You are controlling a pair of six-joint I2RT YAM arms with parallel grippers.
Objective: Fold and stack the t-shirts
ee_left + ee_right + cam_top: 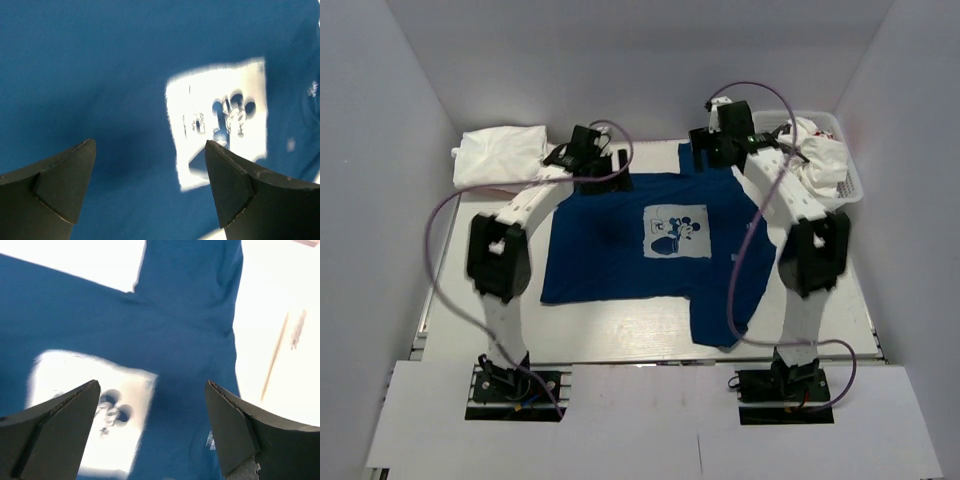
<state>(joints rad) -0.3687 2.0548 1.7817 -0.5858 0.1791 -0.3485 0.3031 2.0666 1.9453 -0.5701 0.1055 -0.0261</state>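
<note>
The navy t-shirt (620, 250) lies spread flat on the table, its pale square cartoon print (676, 231) face up. It takes up much of the left wrist view (100, 75) and the right wrist view (185, 340). My left gripper (610, 172) hangs open and empty above the shirt's far left edge. My right gripper (712, 152) hangs open and empty above its far right edge. A folded white t-shirt (500, 157) lies at the far left. More white tees (817, 152), one with a red mark, sit in the basket.
A white plastic mesh basket (848, 185) stands at the far right against the wall. White walls enclose the table on three sides. Both arms arch over the shirt's sides, with cables looping beside them.
</note>
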